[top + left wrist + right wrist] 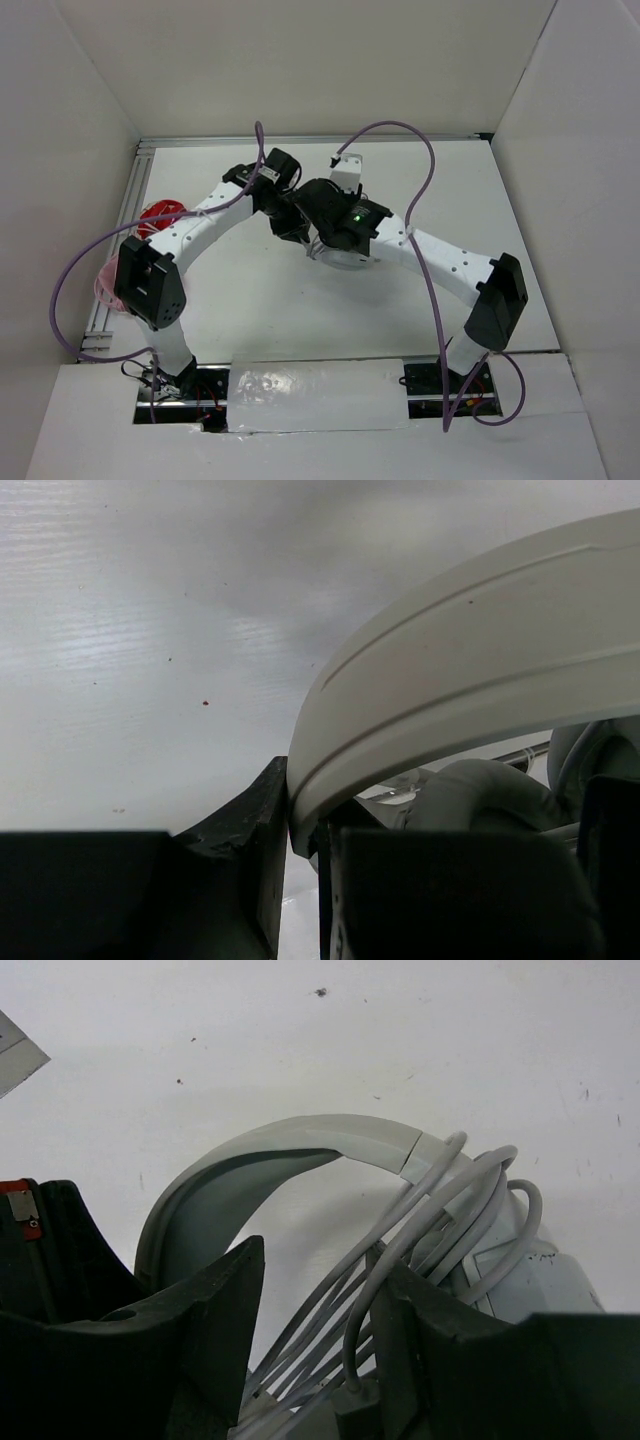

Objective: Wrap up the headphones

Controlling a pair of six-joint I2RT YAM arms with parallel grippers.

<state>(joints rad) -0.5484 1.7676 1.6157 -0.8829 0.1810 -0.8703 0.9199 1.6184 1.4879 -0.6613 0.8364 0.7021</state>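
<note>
The light grey-white headphones are held up over mid-table, mostly hidden under the two wrists. My left gripper is shut on the headband; an ear cup shows behind it. In the top view the left gripper meets the right gripper over the headphones. My right gripper is open, its fingers either side of several loops of the thin grey cable that lie round the headband near an ear cup. The cable's plug sits low between the fingers.
Red headphones and pink headphones lie at the table's left edge beside the left arm. White walls close in the table on the back and both sides. Purple arm cables arch over the scene.
</note>
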